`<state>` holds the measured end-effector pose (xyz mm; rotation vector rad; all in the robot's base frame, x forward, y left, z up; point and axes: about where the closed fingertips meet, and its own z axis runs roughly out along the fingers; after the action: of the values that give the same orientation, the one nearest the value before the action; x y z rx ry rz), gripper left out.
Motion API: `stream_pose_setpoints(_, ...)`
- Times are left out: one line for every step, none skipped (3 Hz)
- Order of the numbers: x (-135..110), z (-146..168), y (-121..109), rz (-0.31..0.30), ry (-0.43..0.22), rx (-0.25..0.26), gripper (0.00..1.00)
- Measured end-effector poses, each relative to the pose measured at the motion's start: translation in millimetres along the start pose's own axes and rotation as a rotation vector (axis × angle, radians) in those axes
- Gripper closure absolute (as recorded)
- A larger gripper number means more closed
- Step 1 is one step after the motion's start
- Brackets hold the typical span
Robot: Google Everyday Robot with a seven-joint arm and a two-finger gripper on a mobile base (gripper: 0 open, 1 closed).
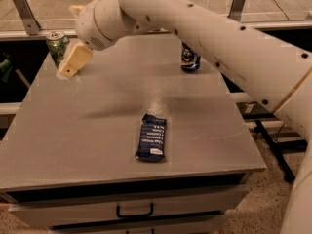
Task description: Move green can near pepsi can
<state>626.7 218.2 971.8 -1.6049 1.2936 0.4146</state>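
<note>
The green can (57,45) is seen upright at the far left corner of the counter (87,130). The end effector (74,62) is held low over the counter, just beside this can, on the side toward the counter's middle. It cannot be told how far it is open, but nothing is held. The pepsi can (190,58) is placed at the counter's far right part, partly hidden by the arm (219,28). A packet (151,137) is laid flat near the counter's front middle.
</note>
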Motion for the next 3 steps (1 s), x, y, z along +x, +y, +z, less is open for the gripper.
stream_pose_setpoints(31.9,29.3,-19.2,0.109,-0.057,0.075,0.0)
stream_pose_setpoints(53.6,53.3,-34.9,0.208,-0.114,0.117,0.0)
stream_pose_setpoints(64.2,79.4,-44.8,0.298,-0.16,0.131,0.0)
